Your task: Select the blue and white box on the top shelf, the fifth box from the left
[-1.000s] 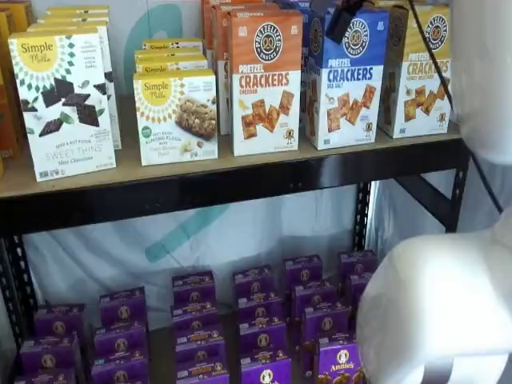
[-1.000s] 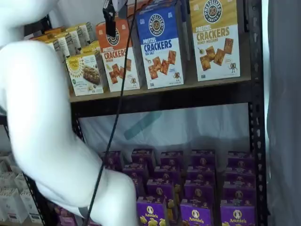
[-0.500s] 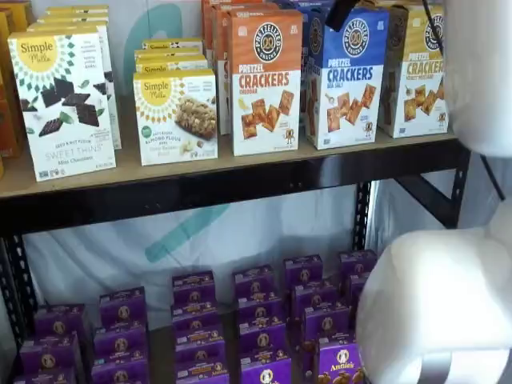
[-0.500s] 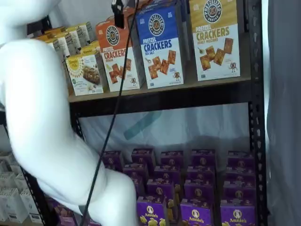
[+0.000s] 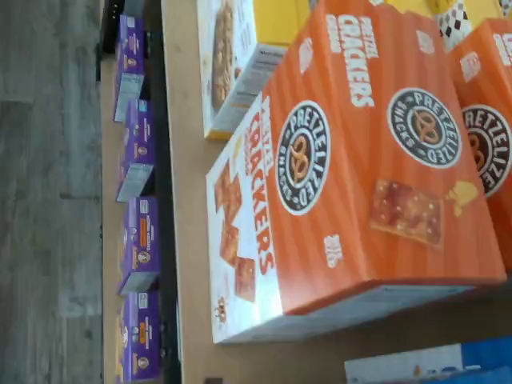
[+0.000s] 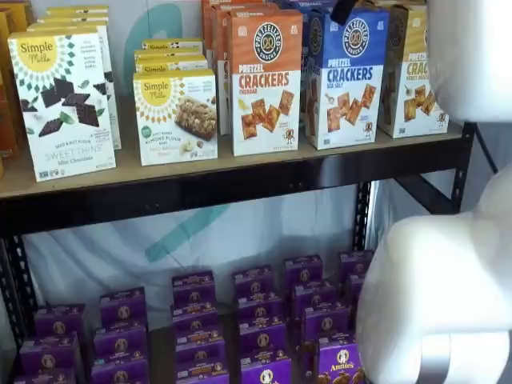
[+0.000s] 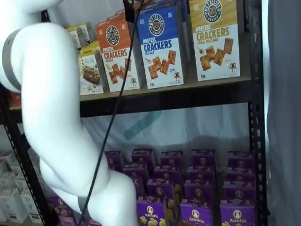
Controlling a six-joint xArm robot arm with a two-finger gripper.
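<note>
blue and white box [image 6: 346, 77]: stands upright on the top shelf [image 6: 240, 172], between the orange Cheddar box [image 6: 266, 80] and the yellow-topped box [image 7: 214, 38], near the shelf's right end. Shows in both shelf views; in the wrist view only a blue-white sliver of it at the frame edge [image 5: 432, 364].

facing: printed front turned out toward the aisle, logo up, text level – so it reads from the front.

long axis: vertical, blue band on top, white half w/ cracker picture below. Base sits flat on the board, close to the front beam.

why placed so: retail-style row, fronts out, more cartons of the same kind lined up behind it. Sides close to the neighbours, esp. the orange one – judged little room for fingers at the sides; the top edge looks the freest.

gripper [image 6: 344, 10]: only a black fingertip piece shows at the frame's upper edge, over the blue box's top-left corner; in a shelf view it's a dark stub w/ cable [image 7: 128, 7]. Frames don't show the gap – taken as spread wide, holding nothing. Contact w/ box: can't tell.

arm [image 7: 51, 103]: white bulk fills the foreground between camera & shelves.

wrist view: looks mostly onto the Cheddar box – judged cam not yet centred on the target.

lower shelf: purple boxes [image 6: 264, 320], apart from the job.
</note>
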